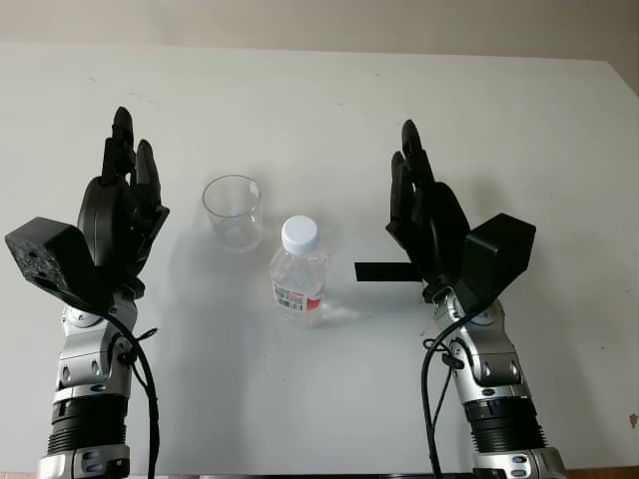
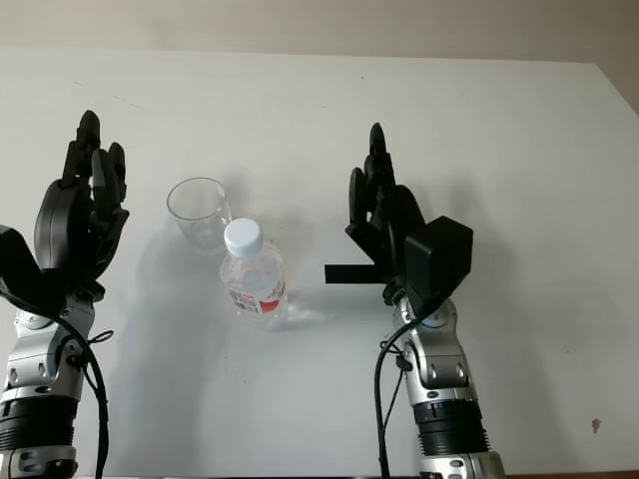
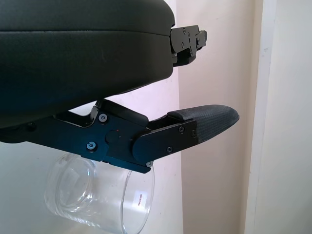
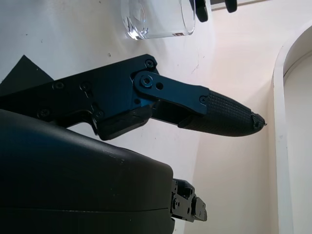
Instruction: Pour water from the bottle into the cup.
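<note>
A small clear water bottle (image 1: 299, 271) with a white cap and red label stands upright at the middle of the white table (image 1: 329, 110). Just behind it and to its left stands an empty clear cup (image 1: 234, 212), also seen as the cup (image 3: 97, 195) under the left hand and the cup (image 4: 158, 18) past the right hand. My left hand (image 1: 127, 190) is open, raised left of the cup and apart from it. My right hand (image 1: 417, 195) is open, raised right of the bottle, with a gap between them.
A flat black strip (image 1: 384, 271) lies on the table between the bottle and the right hand. A pale wall runs behind the table's far edge.
</note>
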Motion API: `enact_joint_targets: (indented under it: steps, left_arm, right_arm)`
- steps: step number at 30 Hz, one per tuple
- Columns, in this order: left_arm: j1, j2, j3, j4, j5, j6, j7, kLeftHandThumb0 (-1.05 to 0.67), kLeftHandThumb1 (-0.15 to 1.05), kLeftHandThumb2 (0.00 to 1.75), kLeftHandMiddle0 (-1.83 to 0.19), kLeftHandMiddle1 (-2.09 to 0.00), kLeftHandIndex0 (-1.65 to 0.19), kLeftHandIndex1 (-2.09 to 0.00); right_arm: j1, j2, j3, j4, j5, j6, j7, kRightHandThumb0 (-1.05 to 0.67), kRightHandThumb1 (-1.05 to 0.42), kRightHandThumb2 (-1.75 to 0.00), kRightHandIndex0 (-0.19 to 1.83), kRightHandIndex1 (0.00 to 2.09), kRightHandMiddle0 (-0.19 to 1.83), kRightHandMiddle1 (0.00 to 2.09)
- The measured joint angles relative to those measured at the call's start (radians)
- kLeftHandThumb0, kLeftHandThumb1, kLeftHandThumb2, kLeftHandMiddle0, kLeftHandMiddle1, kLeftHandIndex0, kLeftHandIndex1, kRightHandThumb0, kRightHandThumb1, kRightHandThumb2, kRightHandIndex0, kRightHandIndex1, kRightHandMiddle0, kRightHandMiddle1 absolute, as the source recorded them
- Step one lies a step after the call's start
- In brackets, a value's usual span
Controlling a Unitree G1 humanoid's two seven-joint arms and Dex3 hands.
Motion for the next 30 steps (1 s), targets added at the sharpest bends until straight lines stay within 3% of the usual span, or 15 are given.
enact_joint_targets:
  steps: [9, 14, 17, 20, 26, 30]
  left_arm:
    - [-0.009, -0.002, -0.004, 0.025, 0.004, -0.014, -0.005, -0.72, 1.05, 0.68, 0.1, -0.05, 0.13, -0.06]
    - [-0.006, -0.008, -0.004, 0.019, 0.004, -0.018, -0.004, -0.73, 1.05, 0.67, 0.11, -0.05, 0.15, -0.05]
    - [-0.005, -0.008, 0.0, 0.018, 0.004, -0.018, -0.004, -0.7, 1.05, 0.68, 0.1, -0.06, 0.13, -0.06]
    - [-0.005, -0.008, 0.002, 0.019, 0.004, -0.02, -0.005, -0.7, 1.05, 0.68, 0.09, -0.06, 0.12, -0.06]
    - [-0.005, -0.008, 0.002, 0.02, 0.005, -0.021, -0.001, -0.72, 1.05, 0.65, 0.08, -0.06, 0.12, -0.06]
    - [-0.005, -0.008, 0.002, 0.019, 0.006, -0.02, -0.002, -0.72, 1.05, 0.66, 0.1, -0.05, 0.14, -0.05]
  right_arm:
    - [-0.026, -0.018, -0.018, 0.029, 0.005, -0.019, 0.03, -0.86, -1.05, -0.72, -0.19, 0.0, -0.19, 0.0]
    - [-0.024, -0.089, -0.036, 0.071, 0.086, -0.116, 0.237, -0.96, -1.05, -0.49, -0.19, 0.0, -0.19, 0.0]
    - [-0.023, -0.121, -0.056, 0.096, 0.152, -0.157, 0.356, -1.02, -1.04, -0.18, -0.19, 0.0, -0.19, 0.0]
    - [-0.015, -0.155, -0.063, 0.094, 0.189, -0.159, 0.453, -1.04, -0.98, -0.07, -0.19, 0.0, -0.19, 0.0]
    - [0.006, -0.248, -0.02, 0.063, 0.194, -0.159, 0.643, -1.01, -0.9, -0.03, -0.19, 0.0, -0.19, 0.0]
    - [0.007, -0.269, 0.008, 0.079, 0.191, -0.146, 0.694, -0.97, -0.85, -0.03, -0.19, 0.0, -0.19, 0.0]
